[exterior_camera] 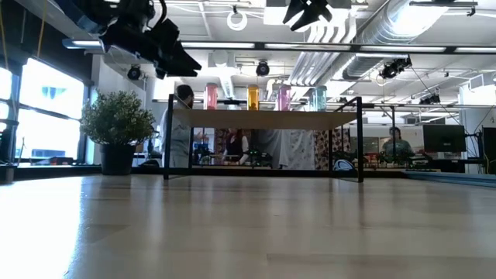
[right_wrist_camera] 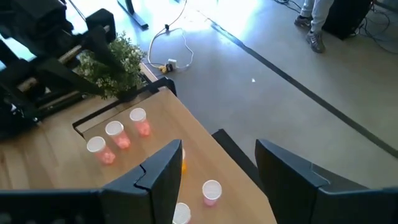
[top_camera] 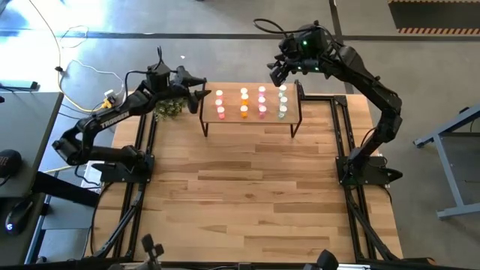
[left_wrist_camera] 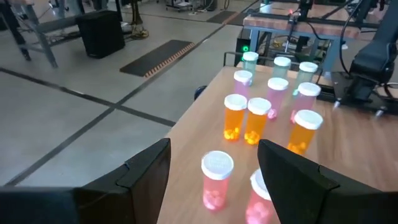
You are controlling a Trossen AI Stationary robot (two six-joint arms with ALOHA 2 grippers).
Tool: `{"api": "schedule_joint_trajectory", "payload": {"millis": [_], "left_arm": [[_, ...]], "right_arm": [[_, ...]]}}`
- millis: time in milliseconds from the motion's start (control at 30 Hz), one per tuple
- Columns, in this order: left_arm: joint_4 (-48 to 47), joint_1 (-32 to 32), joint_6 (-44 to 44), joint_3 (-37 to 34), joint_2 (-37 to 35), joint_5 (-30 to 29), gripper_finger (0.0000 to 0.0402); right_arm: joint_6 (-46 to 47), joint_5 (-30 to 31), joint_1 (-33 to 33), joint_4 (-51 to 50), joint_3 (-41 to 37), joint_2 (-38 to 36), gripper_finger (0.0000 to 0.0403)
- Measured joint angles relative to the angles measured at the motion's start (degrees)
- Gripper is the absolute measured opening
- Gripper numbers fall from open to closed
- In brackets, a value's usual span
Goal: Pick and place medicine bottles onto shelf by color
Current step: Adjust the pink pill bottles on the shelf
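Shelf (top_camera: 251, 120) bearing medicine bottles (top_camera: 244, 103), left gripper (top_camera: 201, 88) fingers spread, empty; right gripper (top_camera: 276, 71) likewise

Left arm: dark, six-jointed, rising from its base at the table's left edge and reaching toward the far side, forearm angled inward to the right. Left two-finger gripper (top_camera: 201, 88): raised well above the tabletop, fingers spread apart with clear space between them, nothing held; its dark fingertips (left_wrist_camera: 146, 163) frame an empty gap in the wrist camera.

Right arm: dark, six-jointed, rising from its base at the table's right edge, elbow bent high, forearm sweeping left to the far edge. Right two-finger gripper (top_camera: 278, 73): held aloft, pointing down and leftward, fingers (right_wrist_camera: 163, 167) parted, nothing between them.
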Motion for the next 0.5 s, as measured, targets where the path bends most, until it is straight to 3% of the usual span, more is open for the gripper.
{"api": "schedule_joint_trajectory", "payload": {"millis": [133, 267, 500], "left_arm": [[0.56, 0.05, 1.61, 0.43, 2.06, 0.17, 0.0232], [-3.4, 0.05, 2.87, 5.36, 4.18, 0.15, 0.0232], [-19.72, 1.89, 10.54, 17.64, 9.2, 1.09, 0.0232]], "right_arm": [[0.68, 0.02, -0.02, 0.02, -0.02, 0.0, 0.0195], [1.23, 0.05, -0.02, 0.02, -0.02, 0.0, 0.0195], [1.14, 0.12, -0.02, 0.02, -0.04, 0.0, 0.0195]]}}
